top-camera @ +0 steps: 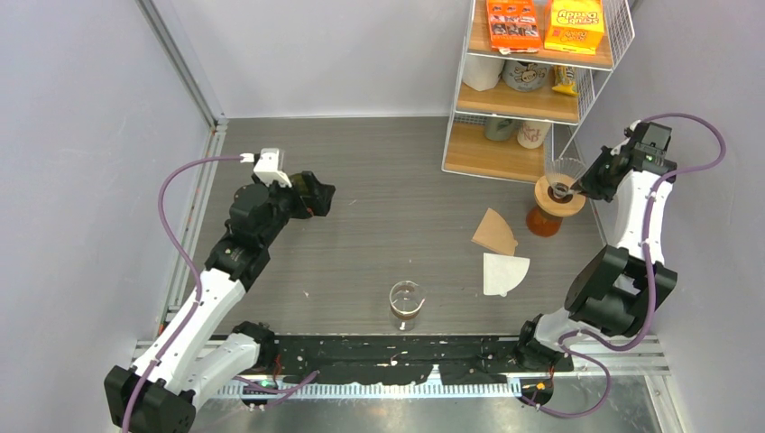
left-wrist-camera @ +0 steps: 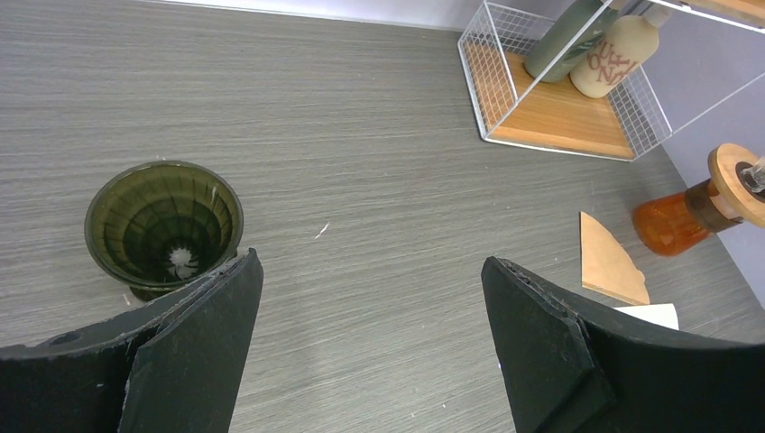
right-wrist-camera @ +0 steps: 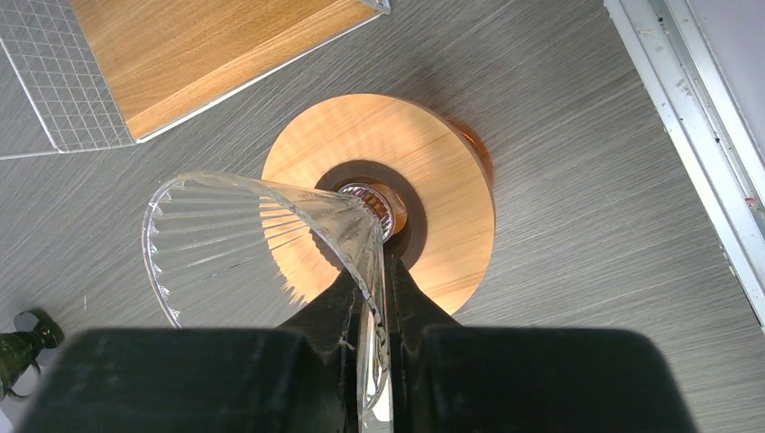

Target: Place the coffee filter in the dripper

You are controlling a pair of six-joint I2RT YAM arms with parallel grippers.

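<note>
The right tool (right-wrist-camera: 374, 289) pinches the clear dripper (right-wrist-camera: 244, 234) by its wall; the left tool (left-wrist-camera: 368, 271) gapes empty. The brown filter (top-camera: 495, 232) and white filter (top-camera: 502, 272) lie unplaced on the bench (top-camera: 379, 180).

Location type: robotics laboratory test cell, dressed as a coffee corner.

Identifying features:
- Plain grey wall panels (top-camera: 81, 135) meet at an aluminium corner post (top-camera: 185, 68).
- The wood-grain tabletop (top-camera: 388, 171) carries a black base plate (top-camera: 397, 347) along its near edge.
- The left arm (top-camera: 212, 289) and right arm (top-camera: 636, 216) rise from that edge, each trailing exposed purple cable (top-camera: 162, 198).

Household props (all free-standing):
- A white wire rack (top-camera: 591, 90) with wooden shelves holds a yellow snack box (top-camera: 575, 25) and an orange carton (top-camera: 513, 23).
- There is also a brown coffee filter (top-camera: 495, 232), a white coffee filter (top-camera: 502, 272) and a glass dripper (right-wrist-camera: 225, 244).
</note>
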